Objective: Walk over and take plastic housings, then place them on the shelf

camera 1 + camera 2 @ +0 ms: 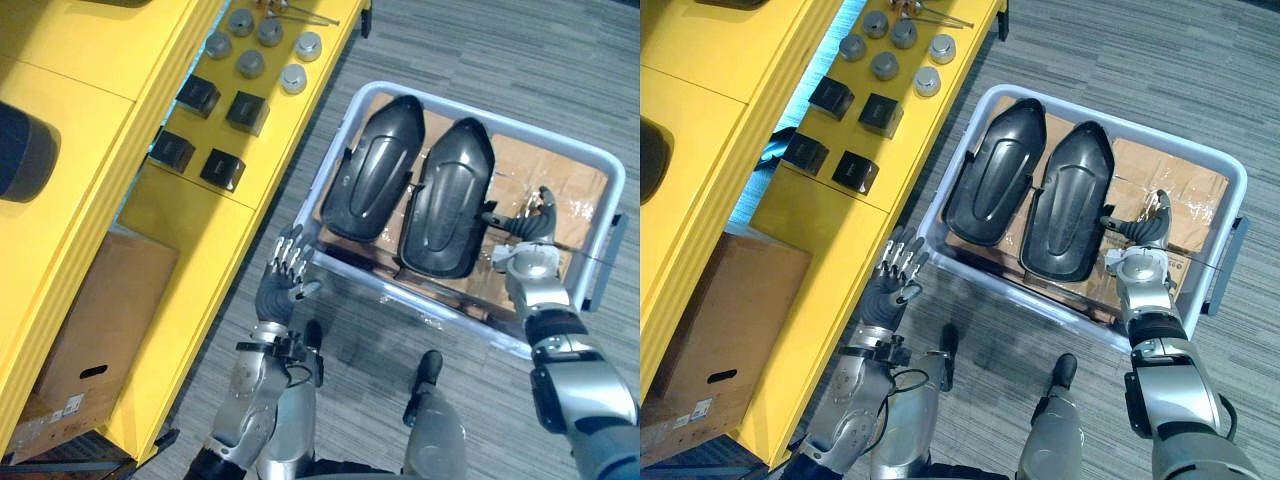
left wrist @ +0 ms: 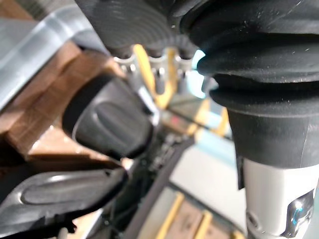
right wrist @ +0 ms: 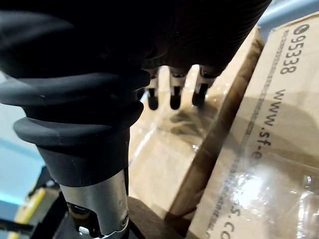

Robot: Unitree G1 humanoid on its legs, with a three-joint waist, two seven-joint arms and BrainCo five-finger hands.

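Note:
Two black plastic housings lie side by side in a pale grey bin (image 1: 470,108), the left housing (image 1: 375,165) and the right housing (image 1: 450,195), both resting on cardboard. My left hand (image 1: 283,275) hovers just outside the bin's near left corner, fingers straight and holding nothing. Past its fingers the left wrist view shows both housings (image 2: 109,119) close by. Inside the bin, my right hand (image 1: 528,240) is over the cardboard (image 3: 259,149) just right of the right housing, its fingers (image 3: 174,94) straight and open. The yellow shelf (image 1: 200,210) stands to the left.
On the shelf's lower level sit several small black boxes (image 1: 247,112) and several grey round caps (image 1: 251,64). A brown cardboard box (image 1: 100,330) stands under the shelf. Grey carpet surrounds the bin.

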